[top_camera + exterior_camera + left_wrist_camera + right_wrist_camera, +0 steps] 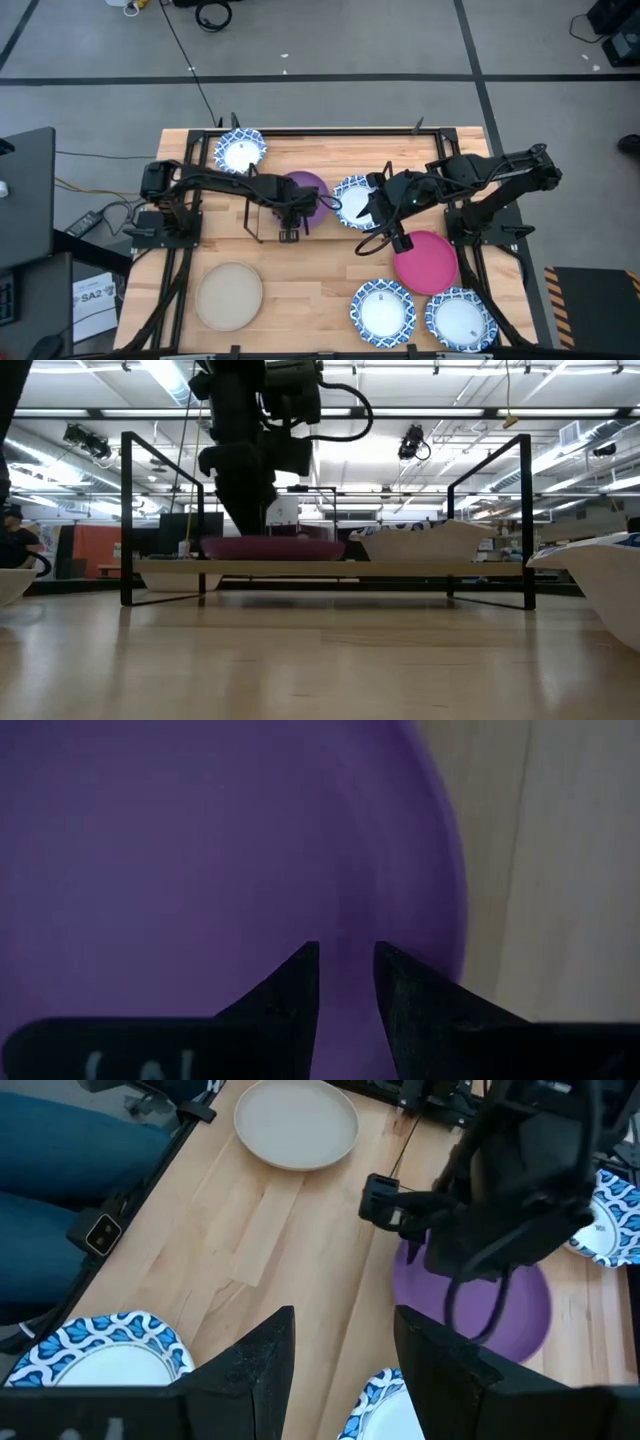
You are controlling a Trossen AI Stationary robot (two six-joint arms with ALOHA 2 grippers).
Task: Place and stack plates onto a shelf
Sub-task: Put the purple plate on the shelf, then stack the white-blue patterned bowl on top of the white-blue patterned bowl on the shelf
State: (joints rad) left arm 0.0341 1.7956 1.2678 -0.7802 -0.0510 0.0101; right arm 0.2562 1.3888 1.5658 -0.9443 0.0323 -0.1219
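Wooden bench [300,285] carries shelf [330,150] along far edge. My left gripper [346,982] over purple plate [308,190], fingers slightly parted, gripping nothing visible. Right gripper [343,1345] open beside blue-patterned plate [355,200]; magenta plate [428,262] near right edge.

Left arm: extends from the left of the high view toward frame centre, with the left gripper [298,212] pointing down; its fingers [292,988] stand slightly parted. Right arm: reaches in from the right of the frame, with the right gripper [372,205] right of centre, jaws spread apart.
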